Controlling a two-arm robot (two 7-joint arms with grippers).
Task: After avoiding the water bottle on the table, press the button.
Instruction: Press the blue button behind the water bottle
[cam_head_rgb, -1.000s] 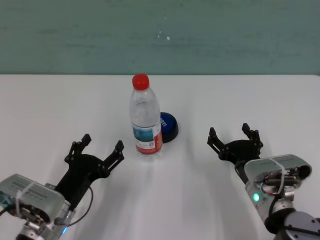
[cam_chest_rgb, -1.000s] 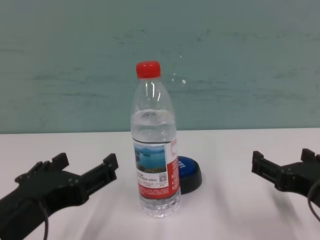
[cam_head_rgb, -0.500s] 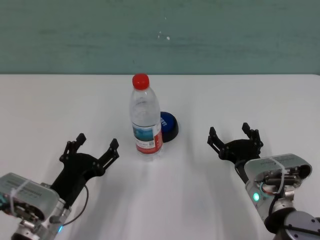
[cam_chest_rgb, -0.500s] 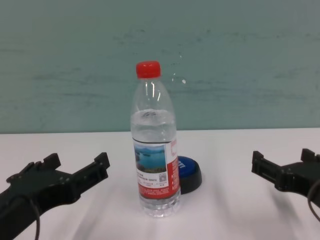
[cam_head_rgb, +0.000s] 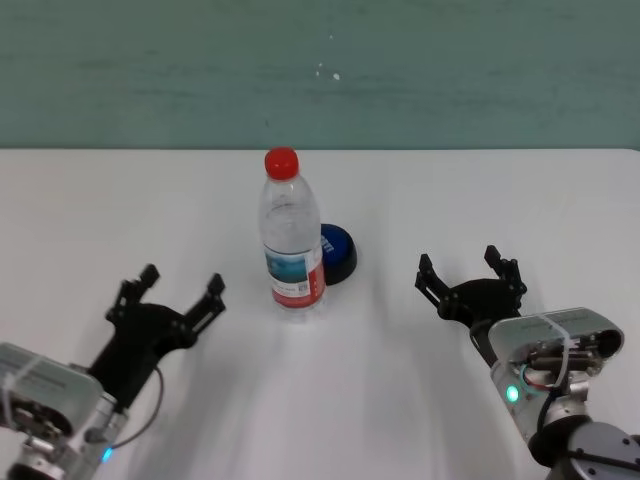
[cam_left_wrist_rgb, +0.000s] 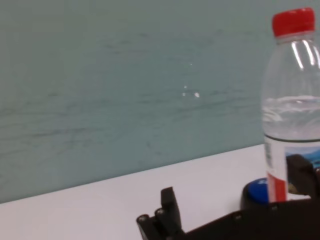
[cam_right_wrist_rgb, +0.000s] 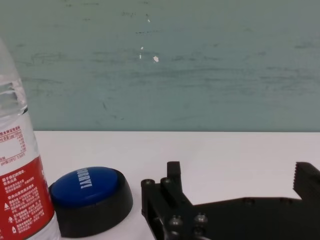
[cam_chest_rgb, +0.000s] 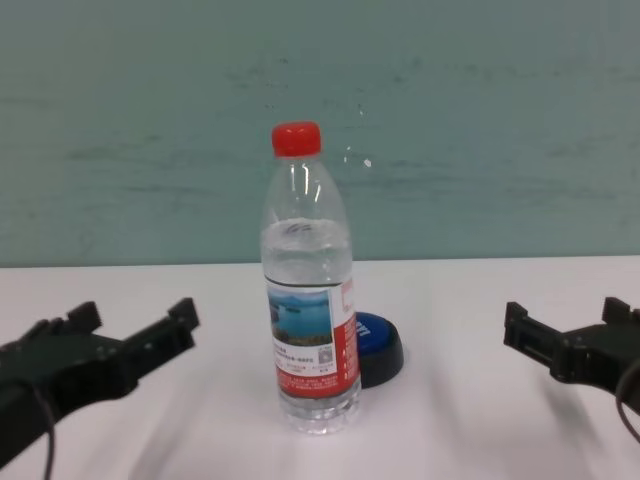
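Black plastic fingers of your left pincer (cam_head_rgb: 170, 293) stand spread apart and grip nothing, low over the white worktop (cam_head_rgb: 120, 200) and off to the left of the bottle (cam_head_rgb: 292, 235). Your right pincer (cam_head_rgb: 468, 278) is likewise spread and empty, parked to the right, well apart from both items.

The bottle stands upright near the worktop's middle. The button (cam_head_rgb: 337, 253) sits just behind it and slightly to its right, close against its base; contact cannot be confirmed. That placement looks deliberate: the bottle screws up any straight reach from the left side, while the right side has an open line to the blue dome.

From the chest view the bottle covers the button's left part. In the left wrist view only a sliver of the button shows beside the label. The right wrist view cuts off the bottle's upper part.
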